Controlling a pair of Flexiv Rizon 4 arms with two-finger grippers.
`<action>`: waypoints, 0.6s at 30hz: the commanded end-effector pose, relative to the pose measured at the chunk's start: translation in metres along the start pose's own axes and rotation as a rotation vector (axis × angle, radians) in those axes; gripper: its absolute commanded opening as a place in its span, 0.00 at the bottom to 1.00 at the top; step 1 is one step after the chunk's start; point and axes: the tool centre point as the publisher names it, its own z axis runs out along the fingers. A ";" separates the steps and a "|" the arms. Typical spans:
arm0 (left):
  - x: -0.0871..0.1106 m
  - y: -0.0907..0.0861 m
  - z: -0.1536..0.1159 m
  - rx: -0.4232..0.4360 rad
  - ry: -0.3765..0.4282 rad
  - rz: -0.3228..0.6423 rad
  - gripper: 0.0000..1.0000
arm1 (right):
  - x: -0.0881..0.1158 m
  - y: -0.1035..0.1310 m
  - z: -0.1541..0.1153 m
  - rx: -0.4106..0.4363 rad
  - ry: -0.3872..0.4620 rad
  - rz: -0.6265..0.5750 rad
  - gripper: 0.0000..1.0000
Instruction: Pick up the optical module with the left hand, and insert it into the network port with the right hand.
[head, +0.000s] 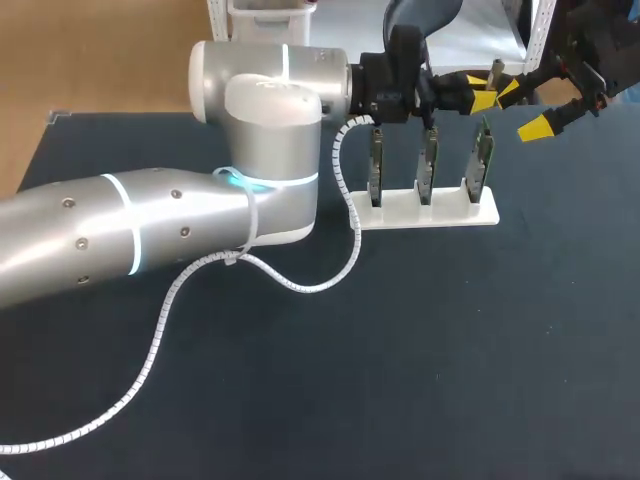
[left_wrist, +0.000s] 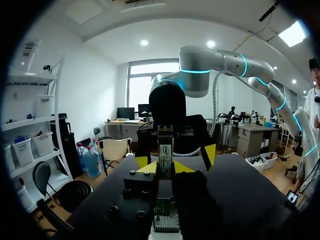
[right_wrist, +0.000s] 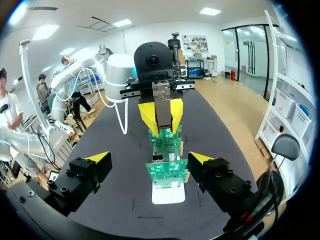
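Two claws face to face over far end of surface (head: 450, 350). Left claw (right_wrist: 162, 117) clamped on module (right_wrist: 161, 97), held upright, high and endwise toward right claw, likely to offer free end for handover. Right claw (right_wrist: 148, 159) spread wide, near module but not touching, apparently lined up to receive. Three boards (head: 428, 165) upright in white holder (head: 430, 212) just below claws, kept close for short move to port. Ports too small to make out. Handover not yet done.
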 end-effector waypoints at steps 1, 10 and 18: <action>0.002 -0.003 0.001 -0.005 -0.004 0.000 0.00 | 0.000 0.002 0.001 0.006 0.001 0.000 1.00; 0.005 -0.005 0.003 -0.008 0.000 -0.016 0.00 | 0.000 0.002 0.001 0.006 0.001 0.000 1.00; 0.007 -0.009 0.004 -0.010 0.002 -0.024 0.00 | 0.000 0.002 0.001 0.006 0.001 0.000 1.00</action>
